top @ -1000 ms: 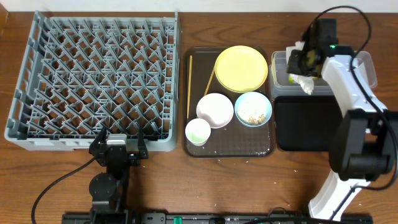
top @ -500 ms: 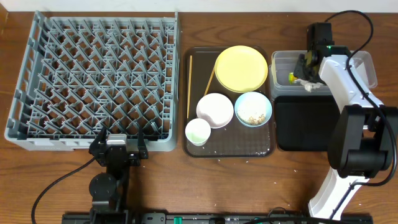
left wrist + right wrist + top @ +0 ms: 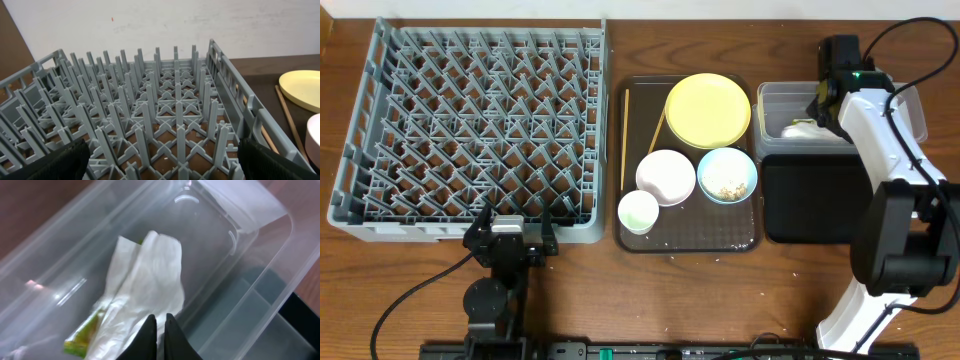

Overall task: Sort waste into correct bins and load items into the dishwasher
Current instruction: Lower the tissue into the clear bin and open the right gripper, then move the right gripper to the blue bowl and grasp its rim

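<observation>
The crumpled white napkin (image 3: 145, 277) with its yellow-green scrap lies inside the clear tub (image 3: 260, 210), and it also shows in the overhead view (image 3: 798, 130). My right gripper (image 3: 160, 319) hovers just above it, fingers together and empty, over the clear tub (image 3: 772, 98). The black tray (image 3: 810, 200) sits just in front of the tub. The yellow plate (image 3: 707, 109), white bowl (image 3: 665, 177), white cup (image 3: 638, 211), light blue bowl (image 3: 726, 175) with rice crumbs and the chopsticks (image 3: 624, 135) rest on the brown tray. My left gripper (image 3: 160, 157) is open at the grey dish rack's (image 3: 470, 120) near edge.
The dark brown serving tray (image 3: 690, 240) lies between rack and bins. A few crumbs lie on the brown tray's front part and on the table edge. The right arm's cable loops over the tub area. The left wrist view shows the rack pegs (image 3: 175, 100) and the plate edge (image 3: 302, 87).
My right gripper carried the napkin over the clear tub, lowered and let it go. The napkin now lies in the tub. The left arm has not moved.
</observation>
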Robot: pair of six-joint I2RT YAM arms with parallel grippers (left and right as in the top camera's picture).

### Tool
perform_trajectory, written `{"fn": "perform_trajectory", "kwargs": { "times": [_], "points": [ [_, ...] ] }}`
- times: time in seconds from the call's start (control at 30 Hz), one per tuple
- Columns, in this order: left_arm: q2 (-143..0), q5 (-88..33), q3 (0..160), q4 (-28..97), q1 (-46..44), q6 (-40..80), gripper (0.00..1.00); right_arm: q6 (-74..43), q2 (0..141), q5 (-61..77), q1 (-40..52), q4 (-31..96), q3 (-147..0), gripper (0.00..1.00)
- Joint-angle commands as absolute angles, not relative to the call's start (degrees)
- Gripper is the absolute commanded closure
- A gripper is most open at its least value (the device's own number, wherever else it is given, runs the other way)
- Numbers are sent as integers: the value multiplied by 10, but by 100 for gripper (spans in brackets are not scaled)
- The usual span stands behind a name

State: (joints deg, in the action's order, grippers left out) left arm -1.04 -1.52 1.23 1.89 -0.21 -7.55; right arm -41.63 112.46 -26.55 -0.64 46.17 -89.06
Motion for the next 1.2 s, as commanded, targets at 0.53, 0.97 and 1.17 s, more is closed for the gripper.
{"fn": "perform_trajectory", "kwargs": {
  "times": [0.53,0.97,1.17],
  "points": [
    [-10,-5,2,40,0,-79,4,-91,850,179,42,446,-893,78],
    [-10,-4,2,41,0,-79,4,50,860,70,244,623,-875,91],
    [-10,-5,2,41,0,-79,4,22,876,23,282,540,-770,76]
  ]
}}
